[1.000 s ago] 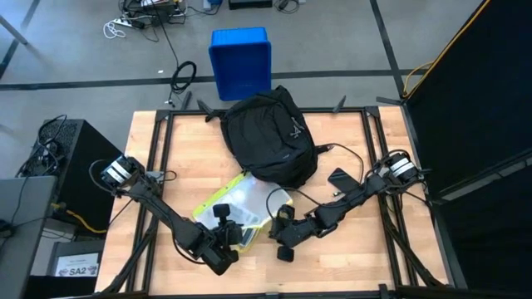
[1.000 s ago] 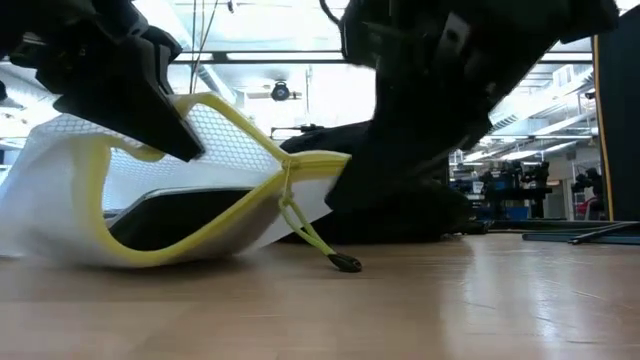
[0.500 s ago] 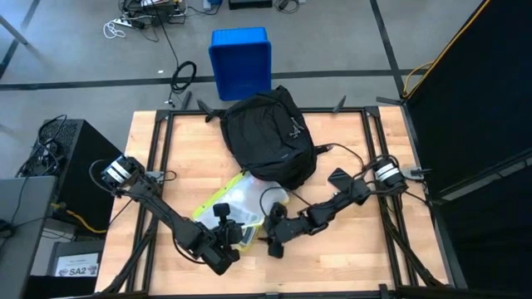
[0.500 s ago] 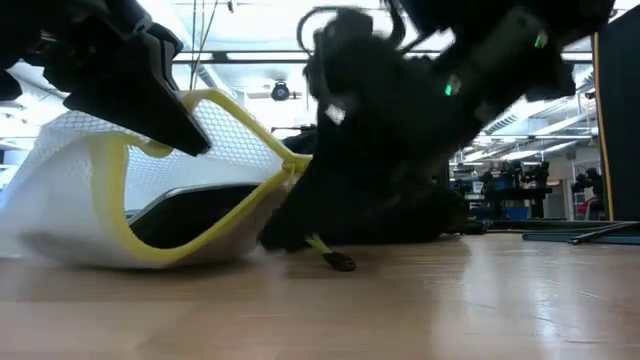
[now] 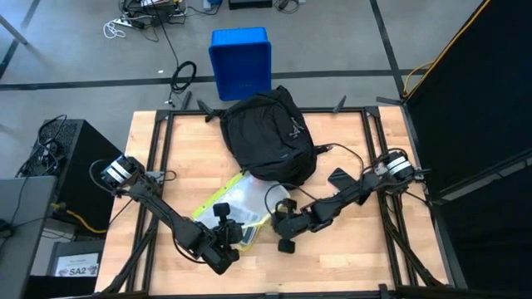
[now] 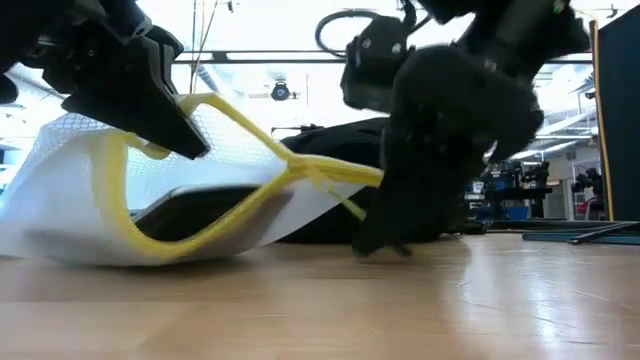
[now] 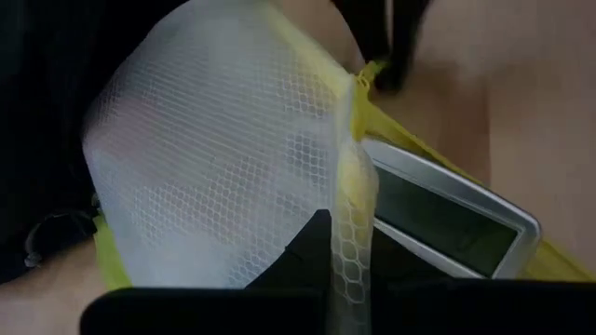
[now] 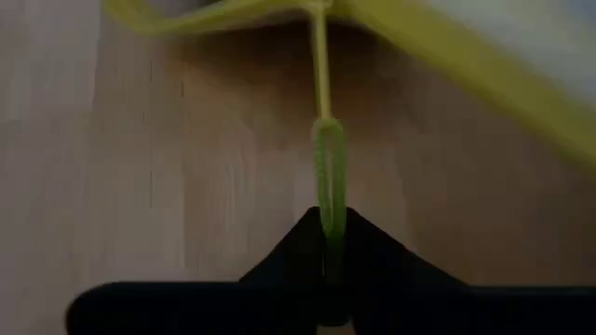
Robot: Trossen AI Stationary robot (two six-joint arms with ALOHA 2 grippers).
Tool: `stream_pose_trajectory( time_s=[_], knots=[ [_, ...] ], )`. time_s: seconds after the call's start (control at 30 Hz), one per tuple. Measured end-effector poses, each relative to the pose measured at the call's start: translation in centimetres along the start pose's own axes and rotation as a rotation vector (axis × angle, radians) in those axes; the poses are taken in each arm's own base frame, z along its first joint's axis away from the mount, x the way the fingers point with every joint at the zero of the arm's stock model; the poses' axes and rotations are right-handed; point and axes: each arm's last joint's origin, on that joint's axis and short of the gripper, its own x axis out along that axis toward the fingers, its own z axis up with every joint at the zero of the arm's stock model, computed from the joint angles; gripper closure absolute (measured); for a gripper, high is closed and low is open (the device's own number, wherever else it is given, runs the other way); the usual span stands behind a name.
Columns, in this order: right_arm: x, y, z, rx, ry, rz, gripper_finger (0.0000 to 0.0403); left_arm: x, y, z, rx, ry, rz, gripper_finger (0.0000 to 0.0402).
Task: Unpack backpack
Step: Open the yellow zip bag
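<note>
The backpack (image 5: 270, 137) lies flat on the wooden counter (image 5: 349, 257), toward the far edge and roughly midway between the side edges, its top loop end pointing at the far edge. It is black, rounded and soft, with a small grey zipper pull showing on its upper face. Just beyond the far edge, on the floor, stands a blue plastic bin (image 5: 241, 60).

Just beside the backpack, on its near side, a white mesh pouch (image 5: 237, 206) with yellow trim lies on the counter, its mouth gaping. Inside it I can see a flat device (image 7: 438, 209) with a silver frame and dark screen.

The left tool (image 5: 226, 241) is at the pouch's near corner, its fingers pressed together on the pouch's yellow-trimmed rim; from table height that rim is lifted clear of the counter. The left arm reaches in from the left edge.

The right tool (image 5: 287, 231) sits close to the near side of the pouch's right end, low over the counter. Its fingers (image 8: 326, 251) are pinched on the yellow-green zipper cord (image 8: 326, 177), which runs taut from the fingertips back to the pouch's zipper. The right arm stretches in from the right edge.
</note>
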Motion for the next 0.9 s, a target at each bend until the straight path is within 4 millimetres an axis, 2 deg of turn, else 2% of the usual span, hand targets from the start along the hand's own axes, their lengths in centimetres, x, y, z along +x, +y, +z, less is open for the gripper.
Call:
stream_pose_trajectory(
  time_s=[0.17, 0.43, 0.6, 0.7, 0.9],
  knots=[
    [-3.3, -0.4, 0.3, -0.014, 0.011, -0.118, 0.0400, -0.4, -0.7, -0.6, 0.029, 0.050, -0.071, 0.0402],
    [-7.4, -2.7, -1.1, 0.058, 0.145, -0.385, 0.0402, -2.3, -2.1, -2.2, 0.108, 0.075, -0.124, 0.0402],
    [-8.1, -3.2, -1.4, 0.093, 0.172, -0.445, 0.0402, -2.5, -2.2, -2.4, 0.104, 0.062, -0.112, 0.0402],
    [-8.1, -3.2, -1.3, 0.033, 0.177, -0.438, 0.0399, -2.5, -2.1, -2.4, 0.109, 0.053, -0.096, 0.0402],
    [-9.4, -2.7, -1.1, -0.053, 0.236, -0.456, 0.0364, -2.4, -2.0, -2.3, 0.110, 0.053, -0.083, 0.0402]
  ],
)
